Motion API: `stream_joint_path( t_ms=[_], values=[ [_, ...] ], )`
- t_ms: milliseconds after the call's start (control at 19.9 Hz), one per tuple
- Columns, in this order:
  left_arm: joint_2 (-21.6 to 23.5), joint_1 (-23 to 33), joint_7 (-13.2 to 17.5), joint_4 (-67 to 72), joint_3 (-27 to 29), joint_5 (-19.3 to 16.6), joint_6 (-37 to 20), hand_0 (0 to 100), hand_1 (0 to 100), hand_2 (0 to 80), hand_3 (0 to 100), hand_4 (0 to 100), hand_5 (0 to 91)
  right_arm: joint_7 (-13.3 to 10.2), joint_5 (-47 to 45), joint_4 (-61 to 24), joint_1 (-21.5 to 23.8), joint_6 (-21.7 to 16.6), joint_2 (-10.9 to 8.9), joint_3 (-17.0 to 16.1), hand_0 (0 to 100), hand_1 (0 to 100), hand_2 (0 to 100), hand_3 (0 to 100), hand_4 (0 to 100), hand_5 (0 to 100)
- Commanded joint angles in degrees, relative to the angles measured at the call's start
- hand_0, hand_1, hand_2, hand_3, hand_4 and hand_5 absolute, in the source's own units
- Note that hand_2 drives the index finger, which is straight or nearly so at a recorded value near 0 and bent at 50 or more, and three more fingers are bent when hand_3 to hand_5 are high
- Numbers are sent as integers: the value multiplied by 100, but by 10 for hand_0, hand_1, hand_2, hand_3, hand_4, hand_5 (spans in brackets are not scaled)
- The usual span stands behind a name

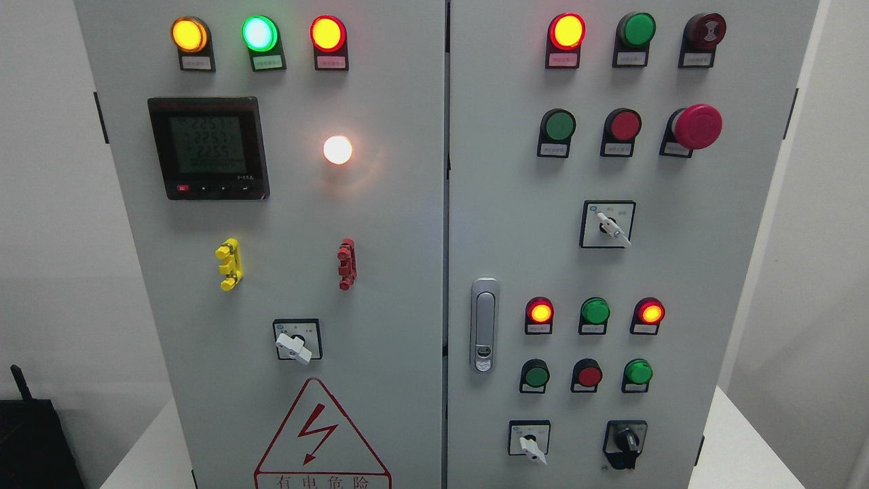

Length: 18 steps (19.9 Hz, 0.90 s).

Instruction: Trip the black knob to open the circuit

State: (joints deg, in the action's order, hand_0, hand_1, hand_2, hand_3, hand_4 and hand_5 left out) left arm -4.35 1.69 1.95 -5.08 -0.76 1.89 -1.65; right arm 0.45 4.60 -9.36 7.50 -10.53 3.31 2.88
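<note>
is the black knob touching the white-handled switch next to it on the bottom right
Apart. The head view shows bare grey panel between the black knob and the white-handled switch.

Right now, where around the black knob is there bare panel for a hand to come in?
Bare panel lies right of the black knob up to the door edge, and below the handle. Left is crowded by the white switch; above by the green button.

Lit meter display (208,147) upper left, red mushroom btn (696,126) upper right, door handle (483,324) mid, hazard triangle (319,435) at btm.

black knob (625,443) low right on cabinet (380,272) | white lamp (337,149) lit | door handle (483,324) centre
</note>
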Motion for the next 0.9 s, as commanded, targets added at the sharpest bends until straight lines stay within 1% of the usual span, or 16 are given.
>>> stream_joint_path(
  t_ms=[0, 301, 452, 552, 702, 803, 853],
  values=[
    [-5, -2, -1, 7, 5, 14, 7, 120, 389, 0, 0, 0, 0, 25, -21, 5, -12, -2, 12, -7, 27, 272, 0, 0, 0, 0],
    [-5, -2, -1, 7, 5, 14, 7, 120, 389, 0, 0, 0, 0, 25, -73, -65, 6, -11, 12, -16, 26, 271, 0, 0, 0, 0],
    [-5, -2, -1, 7, 5, 14, 7, 120, 389, 0, 0, 0, 0, 16, -82, -310, 50, -107, 21, -25, 25, 272, 0, 0, 0, 0],
    [-5, -2, -1, 7, 5, 14, -2, 120, 389, 0, 0, 0, 0, 16, -82, -714, 207, -142, 12, -33, 22, 279, 0, 0, 0, 0],
    [-5, -2, -1, 7, 5, 14, 7, 120, 389, 0, 0, 0, 0, 7, -82, -1610, 559, -169, -23, -16, 26, 295, 0, 0, 0, 0],
    [-5, -2, -1, 7, 5, 14, 7, 120, 389, 0, 0, 0, 0, -1, -82, -2120, 717, -186, -41, 19, 33, 313, 0, 0, 0, 0],
    [-5, -2, -1, 7, 5, 14, 7, 120, 389, 0, 0, 0, 0, -1, -82, -2331, 779, -213, -49, 28, 42, 327, 0, 29, 0, 0]
  ],
)
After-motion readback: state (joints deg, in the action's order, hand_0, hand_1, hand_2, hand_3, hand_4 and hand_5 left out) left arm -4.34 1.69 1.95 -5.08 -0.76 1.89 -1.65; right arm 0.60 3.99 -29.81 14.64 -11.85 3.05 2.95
